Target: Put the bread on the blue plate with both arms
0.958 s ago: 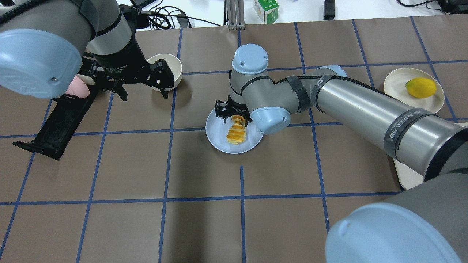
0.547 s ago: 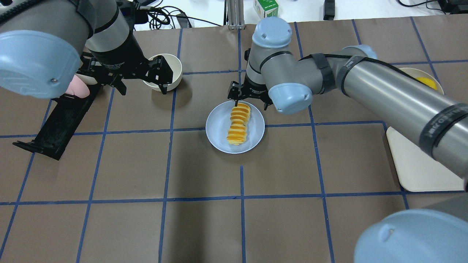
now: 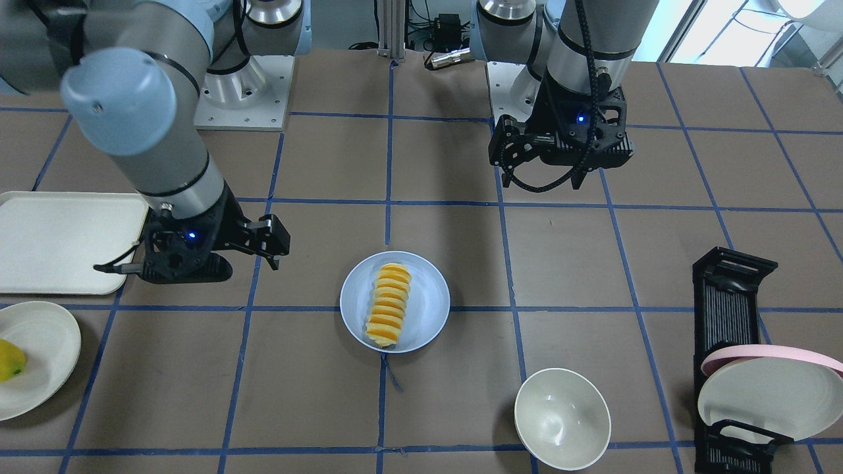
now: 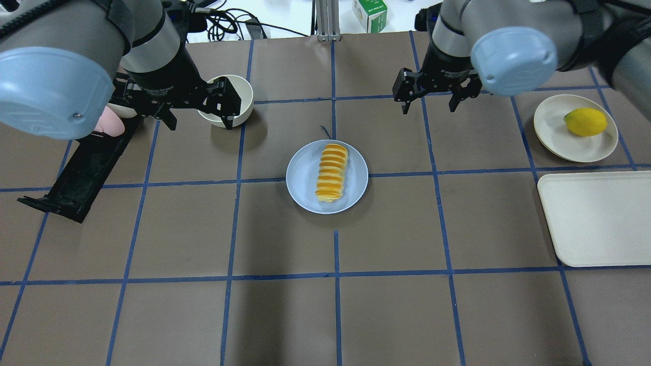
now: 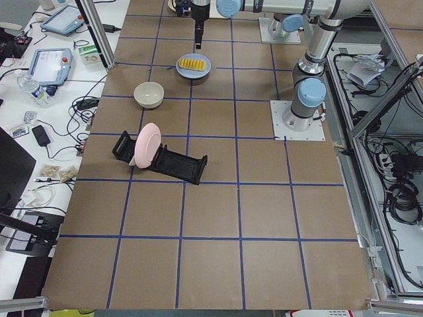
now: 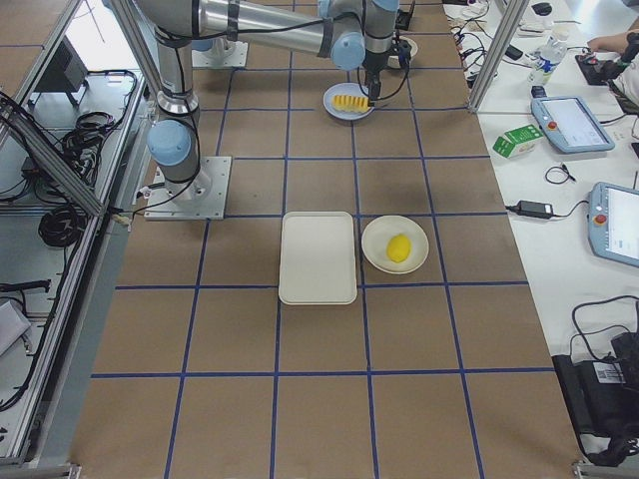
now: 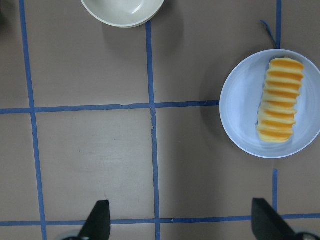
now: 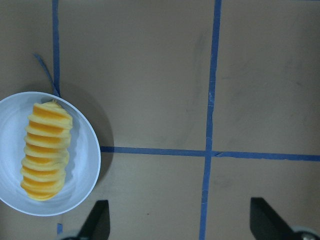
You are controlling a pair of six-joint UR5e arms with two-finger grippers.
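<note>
The bread (image 4: 331, 173), a ridged yellow and orange loaf, lies lengthwise on the blue plate (image 4: 302, 175) at the table's middle. It also shows in the front view (image 3: 388, 305) on the plate (image 3: 428, 299). My right gripper (image 4: 428, 104) is open and empty, above the table beyond and to the right of the plate. My left gripper (image 4: 198, 119) is open and empty, to the plate's far left beside the white bowl. The left wrist view shows the bread (image 7: 280, 100) on the plate (image 7: 240, 105), and the right wrist view shows the bread (image 8: 46, 150) too.
A white bowl (image 4: 244, 96) stands just past my left gripper. A black dish rack (image 3: 734, 316) holds a pink and a cream plate (image 3: 764, 395). A cream plate (image 4: 559, 132) with a lemon (image 4: 586, 122) and a cream tray (image 4: 595, 218) lie at the right.
My right gripper has let go of the bread, risen and moved away to the far right. The bread now lies flat on the blue plate. My left arm has hardly moved.
</note>
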